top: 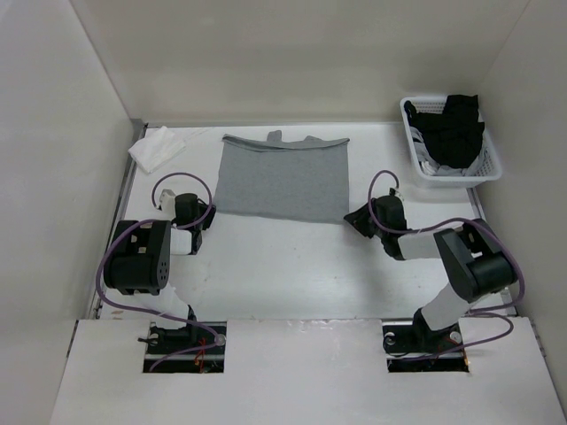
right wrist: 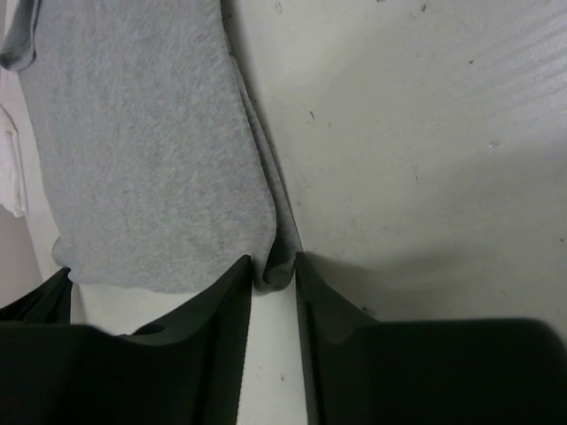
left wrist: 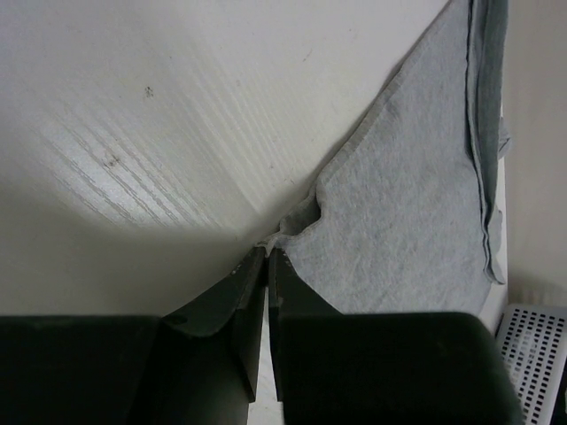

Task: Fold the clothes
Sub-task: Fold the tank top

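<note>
White walls (top: 266,62) are set around a pale wood-grain table (top: 292,266), and a plain light-grey knit shirt (top: 282,181) is spread flat at its far middle. Soft, light and limp, it is judged best taken by its near corners. The left gripper (left wrist: 267,254) is pinched on the puckered near-left corner. The right gripper (right wrist: 273,266) is closing, with the near-right corner between its jaws.

no legible text, labels or numbers
</note>
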Tool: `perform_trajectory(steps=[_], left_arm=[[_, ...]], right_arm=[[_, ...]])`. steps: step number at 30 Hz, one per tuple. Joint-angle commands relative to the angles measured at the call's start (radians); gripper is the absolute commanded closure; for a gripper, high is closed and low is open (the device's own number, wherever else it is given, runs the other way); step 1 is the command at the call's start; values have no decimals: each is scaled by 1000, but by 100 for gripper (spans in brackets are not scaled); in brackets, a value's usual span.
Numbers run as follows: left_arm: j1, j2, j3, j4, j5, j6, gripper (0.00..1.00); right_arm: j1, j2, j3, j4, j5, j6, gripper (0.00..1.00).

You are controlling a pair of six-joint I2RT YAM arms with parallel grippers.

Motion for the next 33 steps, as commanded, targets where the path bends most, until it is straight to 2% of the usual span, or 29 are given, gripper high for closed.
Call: perform_trajectory(steps=[1,7,10,13,18,21,23,28,30,33], left_arm=[[4,7,14,36,-14,-5,97],[3,6,17,56,-7,-5,100],[-6,-83,1,53,-2,5,100],[-11,-303,-44,-5,-3,25,100],[1,-832,-46,-338,-20,80,100],[3,-1104,49,-565,-7,103,100],[-5,-1222,152,-692,1,128,100],[-26,-1324,370,-870,0,176,100],[-34,-1318,390,-886,-2,185,100],[-39,-1278,357,-877,3,186,100]], right_arm=[[-14,51,12,45,-16,50,74],[-11,56,23,58,-11,59,98],[-4,-46,5,50,10,30,100],[30,-268,-12,-64,49,-40,100],[120,-747,78,-475,209,-210,100],[206,-974,211,-719,318,-292,100],[286,-1068,314,-841,389,-327,100],[545,-1136,534,-1019,585,-361,100],[633,-1125,565,-1025,644,-381,100],[690,-1072,565,-1010,695,-405,100]])
